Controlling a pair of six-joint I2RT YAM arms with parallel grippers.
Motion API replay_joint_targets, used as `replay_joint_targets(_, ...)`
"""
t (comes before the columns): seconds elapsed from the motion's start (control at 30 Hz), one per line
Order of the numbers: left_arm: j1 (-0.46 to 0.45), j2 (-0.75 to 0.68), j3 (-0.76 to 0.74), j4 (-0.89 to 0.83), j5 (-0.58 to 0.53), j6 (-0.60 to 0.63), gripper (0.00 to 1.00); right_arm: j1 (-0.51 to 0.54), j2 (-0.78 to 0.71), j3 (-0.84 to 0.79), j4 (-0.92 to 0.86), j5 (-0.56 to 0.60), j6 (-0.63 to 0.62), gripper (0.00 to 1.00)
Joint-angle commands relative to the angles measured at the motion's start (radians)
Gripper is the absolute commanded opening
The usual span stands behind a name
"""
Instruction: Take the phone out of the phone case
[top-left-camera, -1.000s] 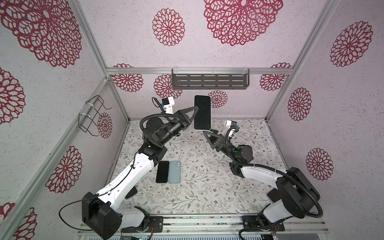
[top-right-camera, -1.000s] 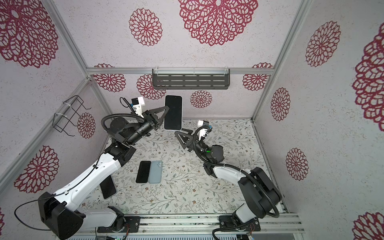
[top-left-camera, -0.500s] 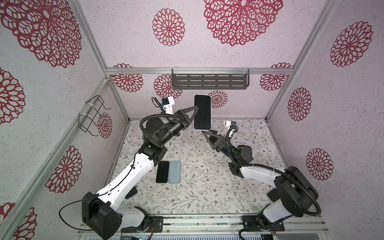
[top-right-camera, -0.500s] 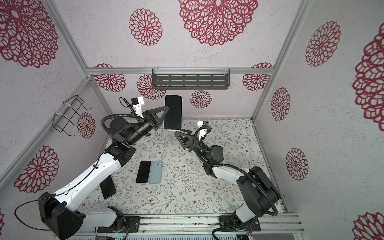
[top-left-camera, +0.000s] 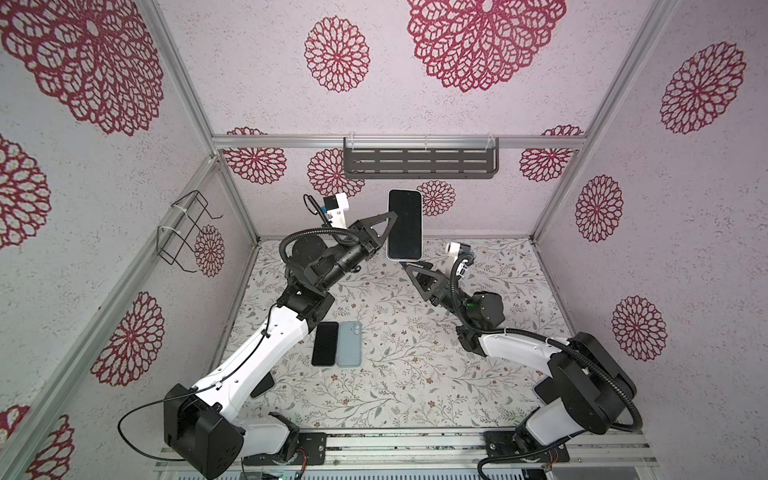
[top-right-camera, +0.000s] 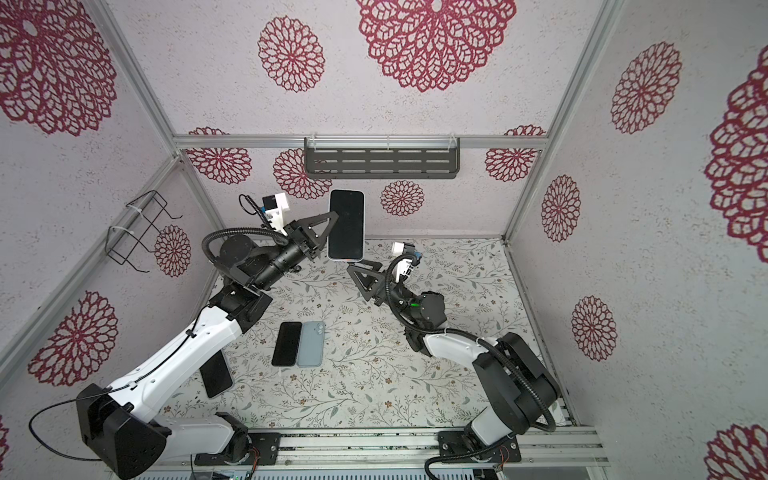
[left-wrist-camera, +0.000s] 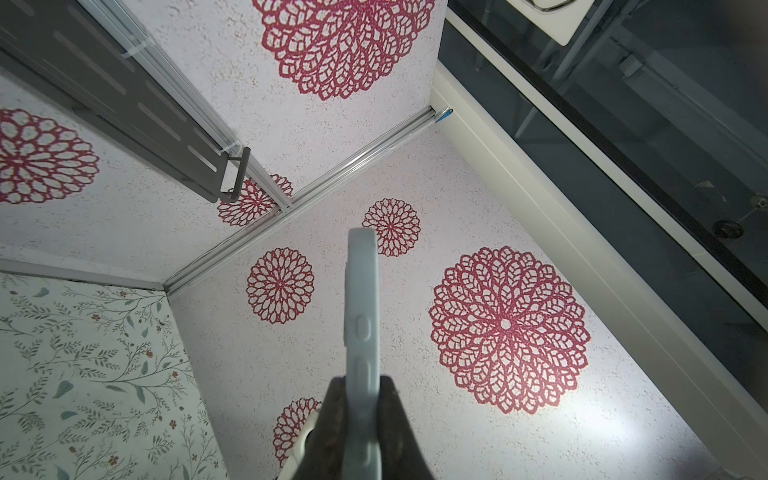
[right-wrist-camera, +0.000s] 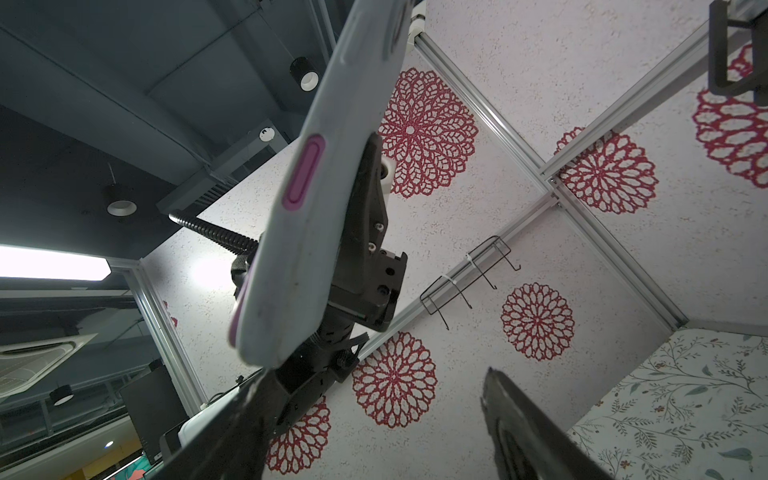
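Observation:
The phone hangs upright in the air near the back wall, its dark screen facing both top views. It sits in a pale grey-blue phone case with pink side buttons. My left gripper is shut on the case, one finger on the screen side and one on the back. My right gripper stands open just under the phone's lower end, holding nothing. I cannot tell whether one finger touches the case's bottom corner.
A black phone and a pale blue-grey one lying back up rest side by side on the floral table. Another dark phone lies under the left arm. A grey shelf and a wire rack hang on the walls.
My right gripper has shifted slightly left, closer under the phone's lower end. The left gripper and the phone have stayed put.

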Motion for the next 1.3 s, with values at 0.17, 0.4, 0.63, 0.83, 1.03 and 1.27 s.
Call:
replay_joint_targets(0.17,0.002,-0.016,0.003,0.064,-0.007,0.001,0.00,0.009,-0.013,0.044,0.127,-0.014,0.021,0.81)
replay_joint_targets(0.4,0.002,-0.022,0.005,0.045,-0.008,0.019,0.00,0.009,-0.023,0.047,0.128,-0.009,0.015,0.81)
replay_joint_targets(0.63,0.017,-0.027,-0.003,0.045,-0.024,0.015,0.00,0.010,-0.015,0.047,0.127,-0.016,0.036,0.81)
replay_joint_targets(0.83,0.027,-0.012,0.020,0.064,-0.019,0.002,0.00,0.018,-0.015,0.041,0.128,-0.016,0.038,0.81)
replay_joint_targets(1.03,0.027,-0.011,0.002,0.081,-0.013,-0.005,0.00,0.018,-0.019,0.044,0.127,-0.013,0.036,0.81)
replay_joint_targets(1.27,0.027,-0.018,-0.019,0.073,-0.017,0.005,0.00,0.018,-0.029,0.047,0.128,-0.014,0.042,0.81)
